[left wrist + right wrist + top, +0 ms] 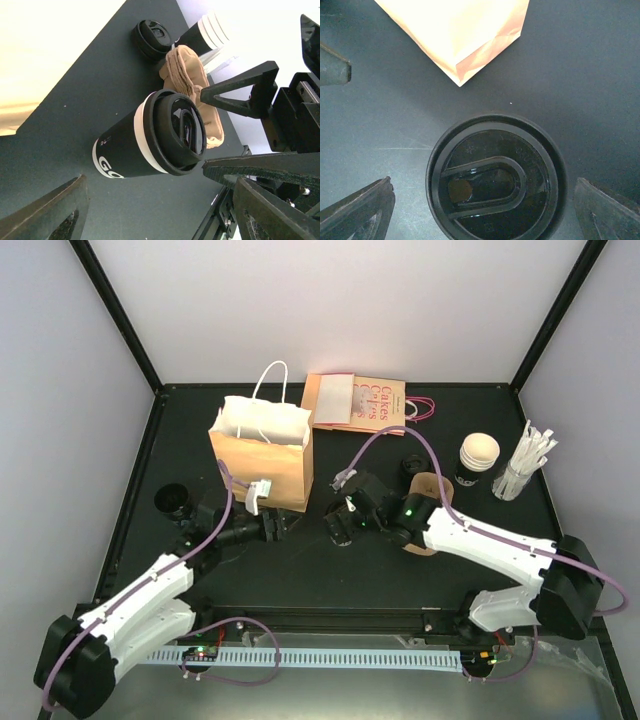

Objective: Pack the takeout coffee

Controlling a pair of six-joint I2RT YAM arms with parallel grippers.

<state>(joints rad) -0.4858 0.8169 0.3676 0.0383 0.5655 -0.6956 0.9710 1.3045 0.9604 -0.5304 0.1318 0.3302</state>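
My right gripper [482, 185] is wide open and hangs right over the takeout coffee [122, 152]. One finger is on each side of the cup and neither one touches it. I look straight down on the round black lid [492, 187], which is on the cup. The cup stands upright on the desk [300, 570], just in front of the brown paper bag [262, 455], by the bag's near right corner. My left gripper [160, 182] is open too and holds nothing. It is also in front of the bag, on the other side of the cup, and it points at the cup.

I think I am at the step of grabbing the cup. It is not in the bag yet. Next I need to go down a little so the fingers are beside the cup's wall, then squeeze softly so the paper does not crush. After that I must lift it above the bag's top edge, move it over the open mouth and set it down inside, keeping it upright.
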